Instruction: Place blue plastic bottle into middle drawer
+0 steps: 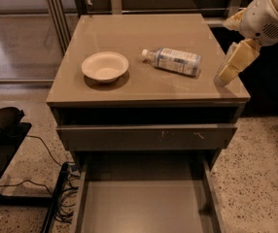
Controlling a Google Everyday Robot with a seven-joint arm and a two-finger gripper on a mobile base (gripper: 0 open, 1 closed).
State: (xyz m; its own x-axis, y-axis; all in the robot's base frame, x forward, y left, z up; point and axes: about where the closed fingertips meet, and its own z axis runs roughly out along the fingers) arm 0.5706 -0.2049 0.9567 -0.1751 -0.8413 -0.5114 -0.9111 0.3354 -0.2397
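The blue plastic bottle [174, 60] lies on its side on the cabinet top [144, 33], white cap pointing left towards the bowl. The middle drawer [144, 203] is pulled out wide at the bottom of the view, and nothing shows on its flat floor. My gripper [229, 72] hangs from the white arm at the right, over the cabinet top's right edge, a short way right of the bottle and not touching it.
A white bowl [105, 67] sits on the left half of the cabinet top. The drawer above the open one has a front panel [178, 136] with small white scratches and is closed. Black equipment [3, 130] and cables [56, 188] lie on the floor at left.
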